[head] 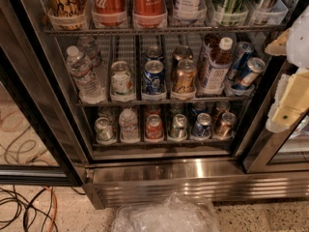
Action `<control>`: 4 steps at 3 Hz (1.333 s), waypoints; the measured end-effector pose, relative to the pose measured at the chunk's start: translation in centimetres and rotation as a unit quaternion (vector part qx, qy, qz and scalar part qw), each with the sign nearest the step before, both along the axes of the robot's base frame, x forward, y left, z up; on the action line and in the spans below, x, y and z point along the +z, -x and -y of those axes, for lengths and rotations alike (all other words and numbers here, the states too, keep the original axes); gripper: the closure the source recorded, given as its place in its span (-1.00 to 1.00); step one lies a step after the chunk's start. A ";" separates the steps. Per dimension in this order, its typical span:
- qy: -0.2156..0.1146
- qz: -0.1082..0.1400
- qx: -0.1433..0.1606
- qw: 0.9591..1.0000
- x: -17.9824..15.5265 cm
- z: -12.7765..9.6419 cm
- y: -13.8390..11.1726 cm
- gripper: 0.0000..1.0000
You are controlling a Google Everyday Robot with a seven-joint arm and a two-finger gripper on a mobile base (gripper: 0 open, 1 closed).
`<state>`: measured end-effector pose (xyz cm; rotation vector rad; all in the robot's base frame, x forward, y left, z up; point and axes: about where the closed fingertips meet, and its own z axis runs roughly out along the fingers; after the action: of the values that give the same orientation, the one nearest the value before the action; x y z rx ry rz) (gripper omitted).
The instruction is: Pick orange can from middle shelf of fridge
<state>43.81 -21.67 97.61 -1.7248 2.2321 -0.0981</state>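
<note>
The fridge (pixel 193 178) stands open in front of me, with wire racks above a ribbed steel base. The middle shelf (pixel 164 101) is a grey wire rack with clear lane trays. The orange can (pixel 185 76) stands upright at the front of its lane, right of centre, with a second copper can (pixel 180 54) behind it. A blue can (pixel 153 77) is in the lane to its left and a white-and-green can (pixel 121 79) is further left. My gripper (pixel 290 98) is a cream-coloured shape at the right edge, outside the fridge and well right of the orange can.
A water bottle (pixel 83 73) stands at the shelf's left. A brown bottle with a white label (pixel 215 65) and tilted blue cans (pixel 247 70) are at its right. Red Coca-Cola and other drinks fill the rack above and several cans (pixel 154 127) the one below. A crumpled plastic bag (pixel 166 216) and cables (pixel 29 207) lie on the floor.
</note>
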 end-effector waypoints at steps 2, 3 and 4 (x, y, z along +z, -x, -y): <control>-0.030 0.010 -0.017 0.999 -1.4 -0.9 -0.9 -1.00; -0.108 0.015 -0.063 0.992 -4.8 -2.7 -2.9 -1.00; -0.184 0.030 -0.112 0.976 -7.2 -4.1 -4.5 -1.00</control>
<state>48.33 -17.60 90.38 -1.2586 2.2222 0.1988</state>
